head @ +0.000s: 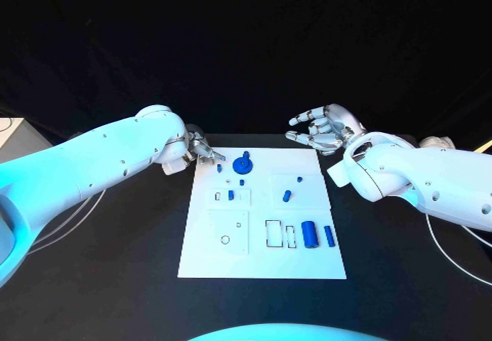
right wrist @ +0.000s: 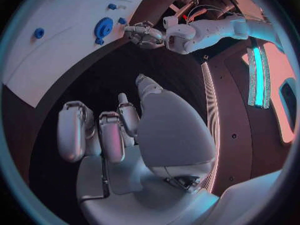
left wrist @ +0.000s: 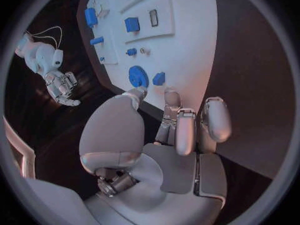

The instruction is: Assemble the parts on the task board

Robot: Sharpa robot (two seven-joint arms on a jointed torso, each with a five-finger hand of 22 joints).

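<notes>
Black table (head: 123, 284); task board (head: 261, 266) bears blue parts (head: 308, 234); both robot hands empty, fingers apart

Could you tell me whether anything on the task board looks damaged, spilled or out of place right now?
Nothing stands out. The task board lies flat and square on the table, its blue parts, such as the round disc, look intact, and both the left hand and right hand hold nothing.

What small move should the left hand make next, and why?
Probably reach a little further onto the task board toward the small blue block. The left hand hovers at the board's far left corner, holding nothing, and that part lies just beside it.
</notes>
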